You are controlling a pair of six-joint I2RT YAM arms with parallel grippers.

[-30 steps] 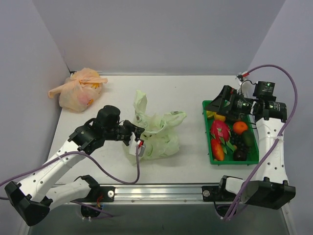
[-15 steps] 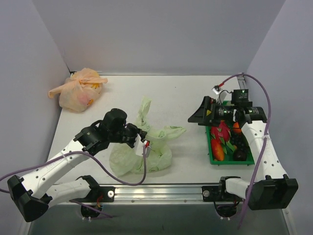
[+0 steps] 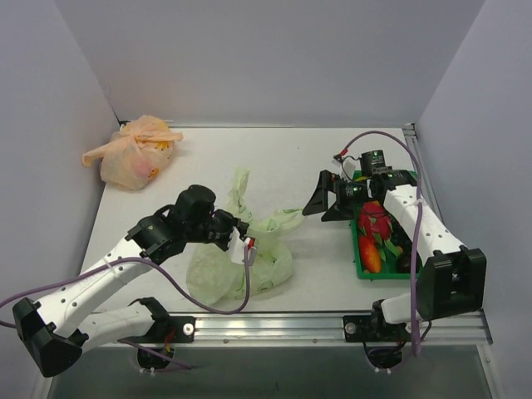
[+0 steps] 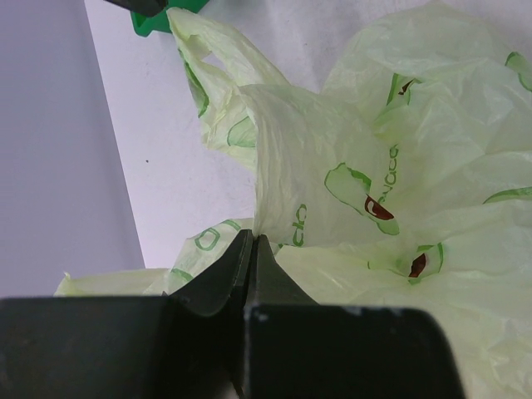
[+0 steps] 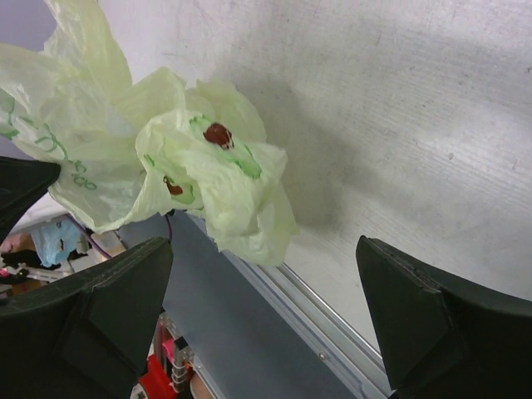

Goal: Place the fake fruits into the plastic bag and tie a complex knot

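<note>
The pale green plastic bag [image 3: 253, 253] lies crumpled mid-table, one handle [image 3: 239, 187] sticking up and another stretched right. My left gripper [image 3: 242, 238] is shut on a fold of it; the left wrist view shows the jaws [image 4: 252, 243] pinched together on the film [image 4: 374, 166]. My right gripper [image 3: 319, 202] hangs open just right of the stretched handle, apart from it. In the right wrist view the bag [image 5: 208, 166] sits ahead of the wide-spread fingers [image 5: 125, 291]. The fake fruits, a pink dragon fruit [image 3: 374, 223] among them, lie in the green tray [image 3: 359, 268].
A knotted peach-orange bag [image 3: 133, 154] sits at the far left corner. The metal rail [image 3: 266, 324] runs along the near edge. Grey walls close in the back and both sides. A purple cable [image 3: 243, 278] hangs from the left wrist over the bag.
The right arm has swung left from above the tray to beside the bag's stretched handle, staying open. The left gripper kept its grip and the bag's body has shifted toward the near left.
</note>
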